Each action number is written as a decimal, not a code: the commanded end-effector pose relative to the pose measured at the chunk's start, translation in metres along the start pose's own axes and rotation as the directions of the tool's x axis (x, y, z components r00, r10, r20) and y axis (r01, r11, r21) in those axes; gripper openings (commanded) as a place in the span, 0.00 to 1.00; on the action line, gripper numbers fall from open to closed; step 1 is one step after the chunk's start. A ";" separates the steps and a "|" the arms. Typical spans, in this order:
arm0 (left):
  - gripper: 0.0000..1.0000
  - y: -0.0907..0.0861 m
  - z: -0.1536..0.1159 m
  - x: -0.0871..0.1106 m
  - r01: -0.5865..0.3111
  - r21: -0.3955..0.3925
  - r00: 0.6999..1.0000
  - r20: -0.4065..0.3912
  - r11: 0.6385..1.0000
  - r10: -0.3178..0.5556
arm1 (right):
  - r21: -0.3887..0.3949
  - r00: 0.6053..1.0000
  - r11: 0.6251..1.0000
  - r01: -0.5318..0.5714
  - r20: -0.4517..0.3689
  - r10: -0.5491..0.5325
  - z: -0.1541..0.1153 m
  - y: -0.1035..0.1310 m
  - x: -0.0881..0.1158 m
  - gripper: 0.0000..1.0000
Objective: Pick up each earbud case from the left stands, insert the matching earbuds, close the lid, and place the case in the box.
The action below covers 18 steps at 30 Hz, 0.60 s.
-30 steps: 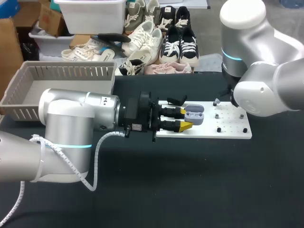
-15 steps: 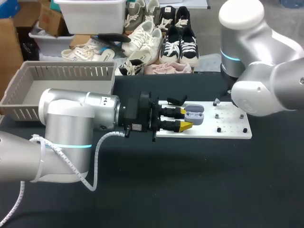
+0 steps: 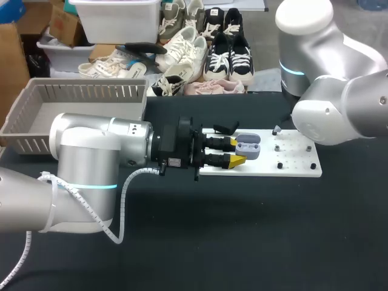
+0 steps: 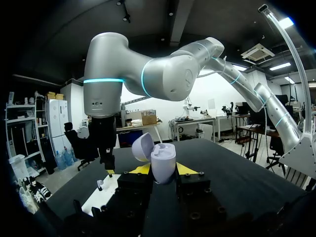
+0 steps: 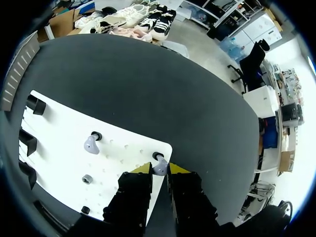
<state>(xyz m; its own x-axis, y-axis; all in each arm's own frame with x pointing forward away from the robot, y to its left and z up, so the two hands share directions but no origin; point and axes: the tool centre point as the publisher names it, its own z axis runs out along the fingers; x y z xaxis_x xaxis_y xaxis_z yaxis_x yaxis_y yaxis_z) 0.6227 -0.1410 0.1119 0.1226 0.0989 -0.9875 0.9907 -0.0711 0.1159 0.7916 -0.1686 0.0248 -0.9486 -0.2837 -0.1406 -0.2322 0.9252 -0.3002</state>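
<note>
In the head view the left gripper [image 3: 237, 151] holds the lavender case [image 3: 247, 147] clamped between its yellow tips, lid open, over the left half of the white board [image 3: 297, 171]. The right arm [image 3: 339, 109] hides its own fingers here, and the grey box [image 3: 36, 124] waits well apart at the left. In the left wrist view the case sits upright between the tips with its lid tipped back, so the cavity faces up. I judge the left arm should keep it level while the other arm works. In the right wrist view the right gripper [image 5: 159, 170] appears closed on an earbud [image 5: 159, 167] at the board's corner, one tip touching each side. A straight lift off its peg, then a descent square to the matching cavity, looks safest. A second earbud [image 5: 91, 144] lies further in on the board, and the black stands [image 5: 35, 104] line its far edge. The open lid is the likeliest thing to foul the approach.
</note>
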 end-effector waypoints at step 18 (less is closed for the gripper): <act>0.00 0.000 0.000 0.001 -0.002 -0.002 1.000 0.003 1.000 0.002 | -0.060 0.993 0.998 -0.016 0.118 0.022 -0.095 0.005 0.058 0.00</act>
<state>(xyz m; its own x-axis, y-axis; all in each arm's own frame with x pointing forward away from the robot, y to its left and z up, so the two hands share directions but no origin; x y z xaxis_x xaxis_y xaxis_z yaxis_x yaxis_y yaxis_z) 0.6227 -0.1410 0.1119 0.1226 0.0988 -0.9875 0.9907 -0.0710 0.1159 0.7505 -0.1549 0.0846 -0.9420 -0.2746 -0.1930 -0.2255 0.9437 -0.2419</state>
